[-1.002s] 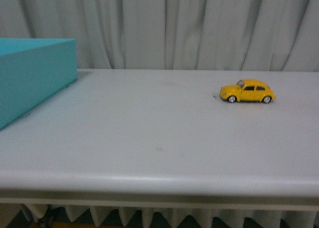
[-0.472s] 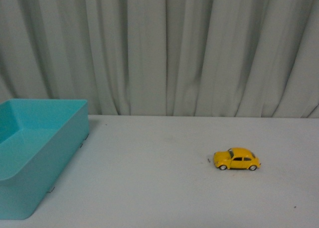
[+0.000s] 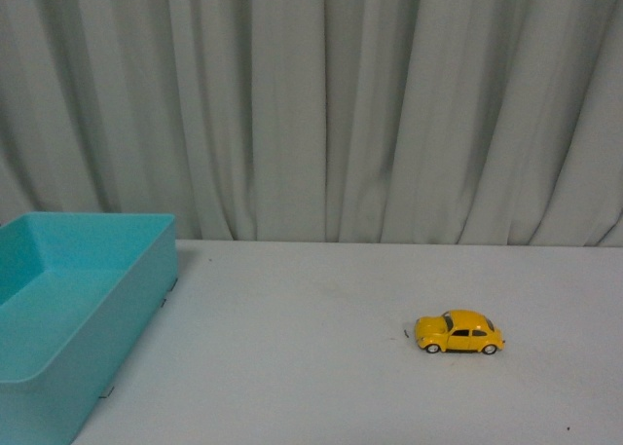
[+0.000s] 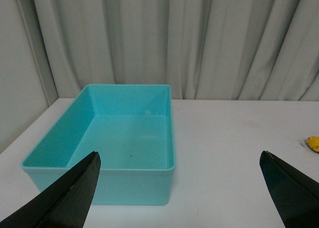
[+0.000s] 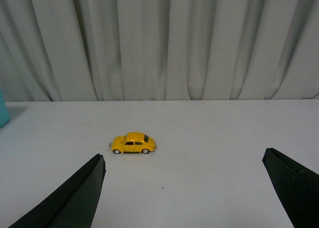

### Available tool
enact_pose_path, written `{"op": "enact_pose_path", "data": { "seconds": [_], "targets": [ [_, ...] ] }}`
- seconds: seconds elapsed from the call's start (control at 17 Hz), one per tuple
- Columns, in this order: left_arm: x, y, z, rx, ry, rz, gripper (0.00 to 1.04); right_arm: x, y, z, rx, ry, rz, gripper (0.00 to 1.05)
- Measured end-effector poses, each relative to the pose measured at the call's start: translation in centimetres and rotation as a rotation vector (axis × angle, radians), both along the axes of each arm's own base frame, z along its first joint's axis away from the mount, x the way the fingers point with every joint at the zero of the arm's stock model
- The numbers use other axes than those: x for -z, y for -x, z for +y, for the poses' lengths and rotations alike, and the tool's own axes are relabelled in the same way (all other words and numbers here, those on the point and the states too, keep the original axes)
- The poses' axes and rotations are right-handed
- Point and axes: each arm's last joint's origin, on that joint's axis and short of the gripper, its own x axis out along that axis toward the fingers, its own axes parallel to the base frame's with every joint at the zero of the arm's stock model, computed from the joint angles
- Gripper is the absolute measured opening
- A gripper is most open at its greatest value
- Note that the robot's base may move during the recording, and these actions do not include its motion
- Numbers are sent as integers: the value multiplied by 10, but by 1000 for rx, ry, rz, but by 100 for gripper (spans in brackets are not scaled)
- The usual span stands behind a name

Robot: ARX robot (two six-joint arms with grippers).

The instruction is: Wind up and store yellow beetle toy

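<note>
Left gripper: jaws spread wide, nothing between them, held above the table and aimed across the teal bin toward the curtain. Right gripper: likewise released, empty, raised off the tabletop, pointed at the yellow beetle toy, well short of it. In the front view the toy stands upright on its wheels, right of table centre, nose toward the bin, well apart from it. Bin at the table's left.

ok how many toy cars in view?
1. The yellow beetle toy stands on the white table, right of centre, apart from the teal bin at the left. None shows inside the bin.
</note>
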Motion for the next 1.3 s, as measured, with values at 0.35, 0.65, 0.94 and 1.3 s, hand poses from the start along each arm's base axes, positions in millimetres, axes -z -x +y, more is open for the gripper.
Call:
{"op": "enact_pose_path", "data": {
  "seconds": [0.35,0.65,0.94,1.3],
  "targets": [
    [0,0,0,0,0,0,98,0,0,0,0,0,0,98],
    [0,0,0,0,0,0,98,0,0,0,0,0,0,98],
    [0,0,0,0,0,0,98,0,0,0,0,0,0,98],
    [0,0,0,0,0,0,98,0,0,0,0,0,0,98]
  ]
}}
